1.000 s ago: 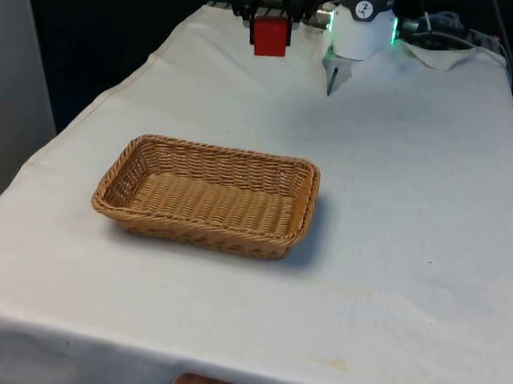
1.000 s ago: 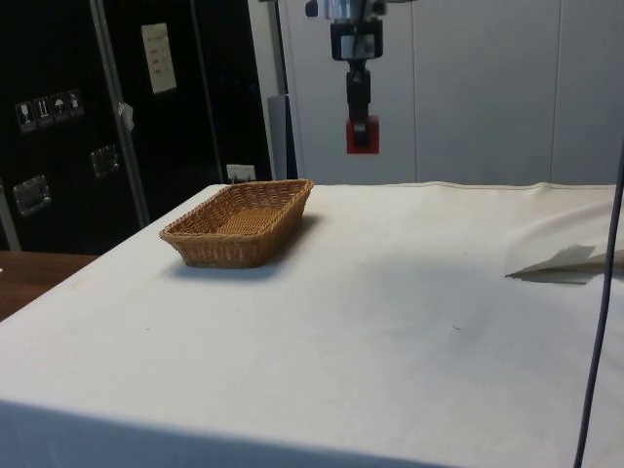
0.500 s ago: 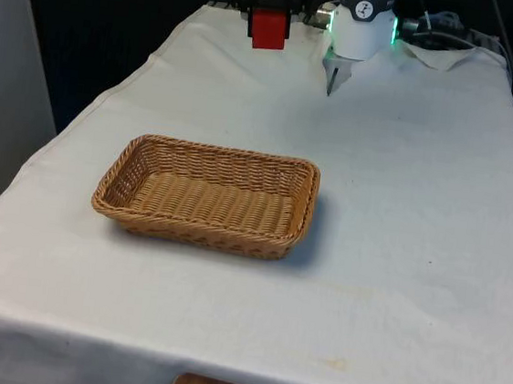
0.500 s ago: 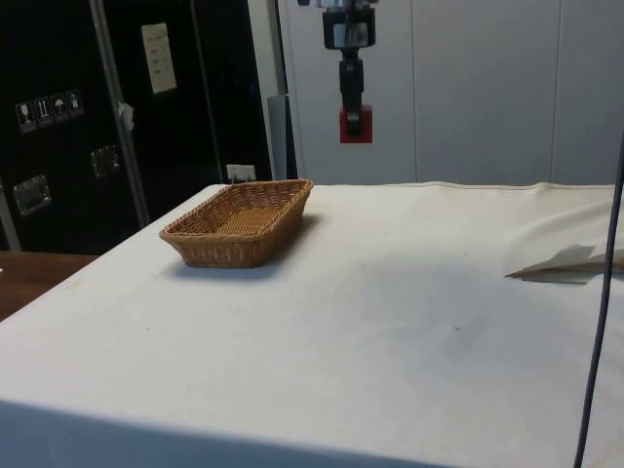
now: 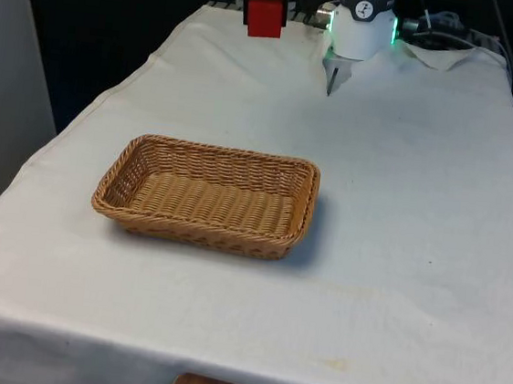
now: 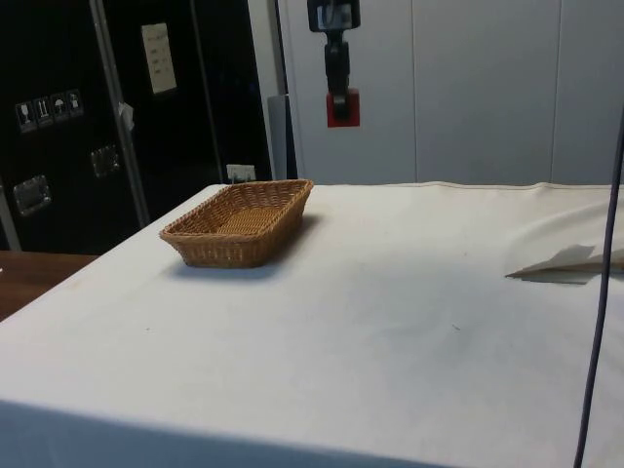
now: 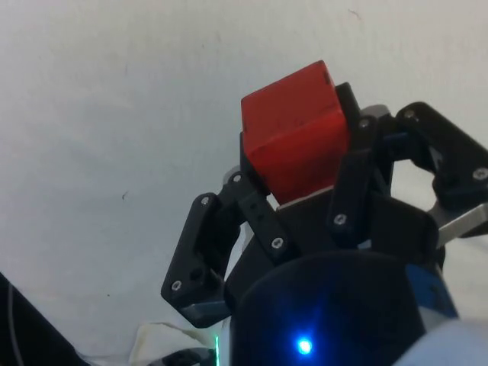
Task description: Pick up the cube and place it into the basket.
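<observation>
A red cube [image 5: 265, 17] hangs high in the air, held between the black fingers of my gripper [image 5: 266, 10], which is shut on it. In the side view the red cube [image 6: 342, 108] hangs from the gripper [image 6: 340, 97] well above the table, a little past the basket's far end. The wrist view has the red cube [image 7: 296, 130] clamped between the fingers [image 7: 357, 164] over white cloth. The wicker basket [image 5: 208, 196] lies on the table towards the front view's left, with nothing in it; in the side view the basket [image 6: 240, 221] rests near the table's left edge.
White cloth covers the table [image 5: 401, 216]. A fold of cloth [image 6: 565, 261] rises at the side view's right edge, and a dark cable [image 6: 600, 292] hangs down there. A white wall panel [image 5: 2, 83] stands beyond the table's edge on the front view's left.
The gripper has risen with the red cube and shifted towards the front view's left, nearer above the basket's far end in the side view. The basket has not moved.
</observation>
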